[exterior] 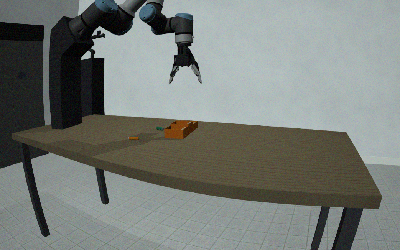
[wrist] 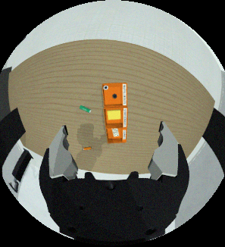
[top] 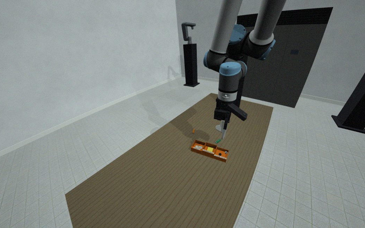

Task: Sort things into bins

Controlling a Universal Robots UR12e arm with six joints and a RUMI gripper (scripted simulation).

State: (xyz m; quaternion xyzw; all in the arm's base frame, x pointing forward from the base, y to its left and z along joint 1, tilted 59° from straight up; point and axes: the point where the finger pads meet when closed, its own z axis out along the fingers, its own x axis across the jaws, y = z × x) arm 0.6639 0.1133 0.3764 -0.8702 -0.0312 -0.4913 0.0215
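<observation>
An orange row of three labelled bins point(top: 209, 150) stands upright on the wooden table, also in the exterior view point(exterior: 180, 129) and the wrist view point(wrist: 115, 112). One end bin holds a small white speckled thing point(wrist: 116, 132), the middle one a yellow block point(wrist: 114, 114), the other end one a small black thing point(wrist: 114, 95). A green cylinder point(top: 218, 140) point(exterior: 159, 127) point(wrist: 85, 109) lies on the table beside the bins. An orange cylinder point(top: 193, 130) point(exterior: 133, 137) point(wrist: 87, 148) lies farther off. My gripper point(exterior: 185, 80) point(wrist: 112, 123) hangs high above the table, open and empty.
The robot's black pedestal point(exterior: 65, 74) stands at the table's far end. The table's long edges point(exterior: 226, 189) run on both sides. A black stand point(top: 190, 65) and dark cabinets point(top: 286, 56) are on the floor beyond the table.
</observation>
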